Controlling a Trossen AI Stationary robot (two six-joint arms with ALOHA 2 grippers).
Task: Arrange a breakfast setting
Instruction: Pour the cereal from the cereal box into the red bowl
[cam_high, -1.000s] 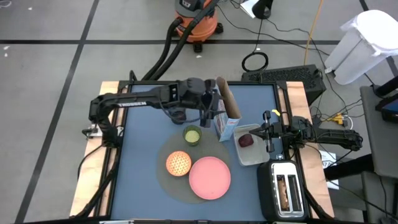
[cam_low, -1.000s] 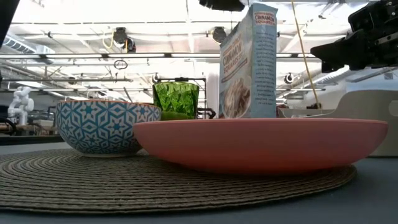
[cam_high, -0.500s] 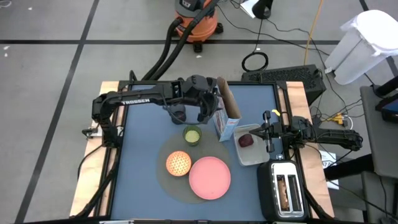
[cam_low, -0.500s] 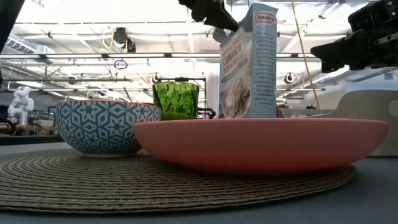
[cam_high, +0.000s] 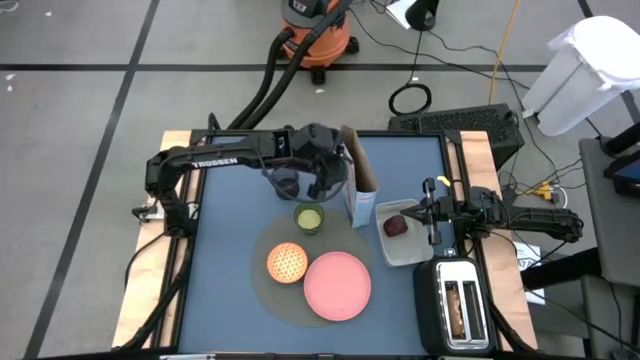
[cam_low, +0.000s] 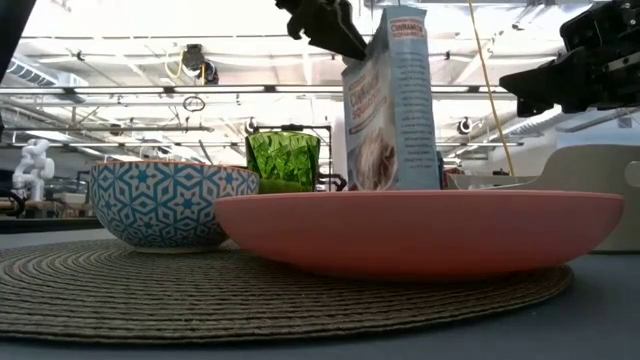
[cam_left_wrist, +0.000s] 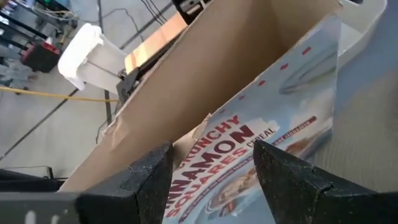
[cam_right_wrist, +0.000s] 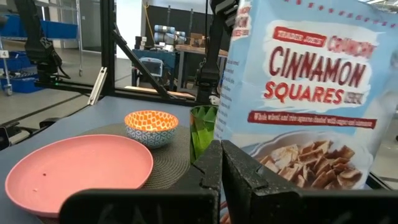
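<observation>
Left gripper (cam_left_wrist: 211, 177) has its jaws clamped across the top of the cereal box (cam_high: 360, 188), and the box has just swung from nearly upright to a slight lean, between the green cup (cam_high: 309, 216) and the clear tub (cam_high: 410, 250). That looks like handling still under way. Right gripper (cam_right_wrist: 221, 163) waits closed by the tub. The cup and tub crowd it; pink plate (cam_high: 337, 285) sits clear.

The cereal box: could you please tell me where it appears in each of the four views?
High view: cereal box right of centre, behind the green cup.
Low view: cereal box standing behind the pink plate, right of the cup.
Left wrist view: fills the picture.
Right wrist view: upper right.
Shared landmark: the green cup, absent only from the left wrist view.
</observation>
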